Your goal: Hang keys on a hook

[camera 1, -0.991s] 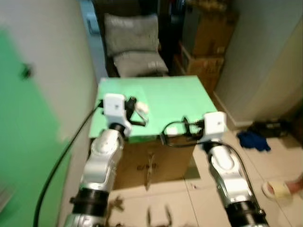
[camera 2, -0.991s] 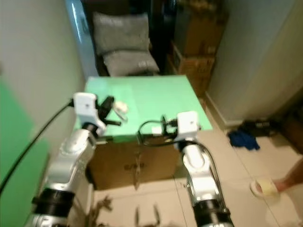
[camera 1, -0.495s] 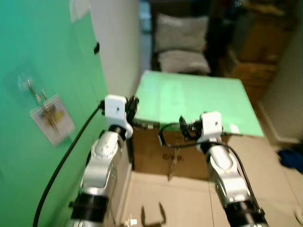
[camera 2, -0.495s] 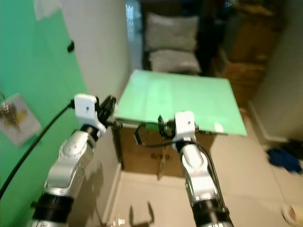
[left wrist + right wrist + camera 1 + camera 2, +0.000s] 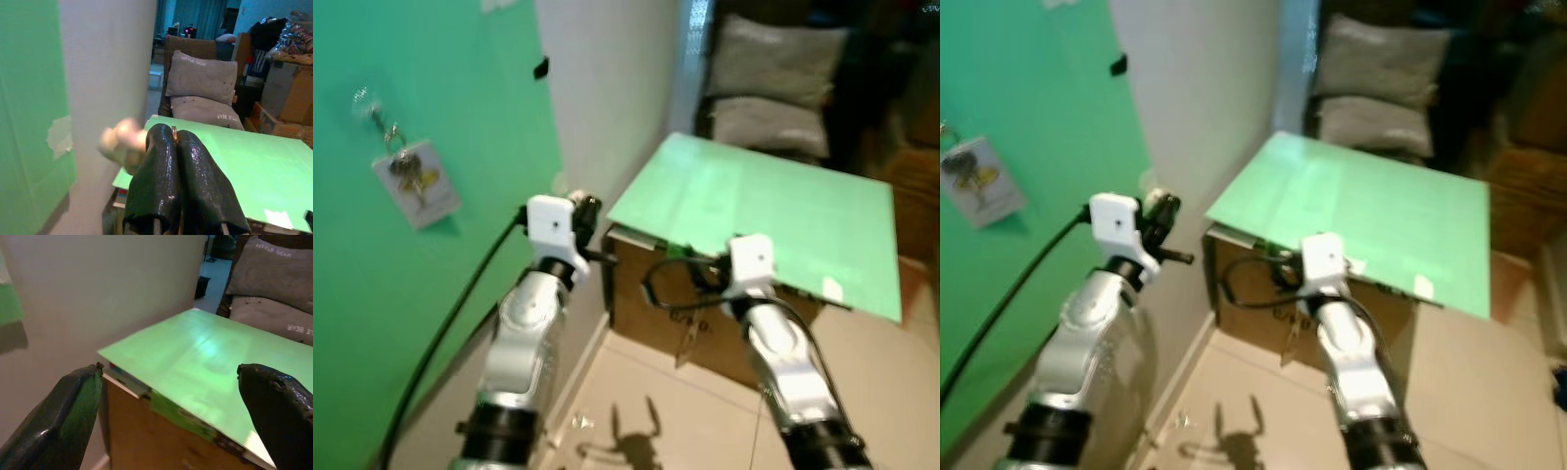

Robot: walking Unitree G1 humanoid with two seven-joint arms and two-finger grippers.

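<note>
Nearest the camera, both silver arms reach forward in the lower half of the frame. The left pincer (image 5: 175, 142) is clenched, its two black fingers pressed together with a small gold ring (image 5: 173, 133) pinched at the tips; a pale, blurred lump (image 5: 121, 143) hangs just beside them, probably the key fob, though it is too smeared to be sure. The right pincer (image 5: 171, 382) is released, fingers spread wide, and carries nothing; it points over the green surface (image 5: 773, 211) that tops a cardboard box (image 5: 666, 318).

Farther off, at the upper left of the frame, a clear hook (image 5: 362, 100) sits on the green wall panel (image 5: 431, 294), already bearing a ring with a tagged card (image 5: 415, 184) dangling straight down. The hook lies up and to the left of the left pincer, well apart from it, and the left arm is much the nearer one. The ring would have to go over the hook from above. The hook's tip is too small and blurred to read.

Beyond the surface, two grey cushions (image 5: 773, 83) rest on a dark chair.
</note>
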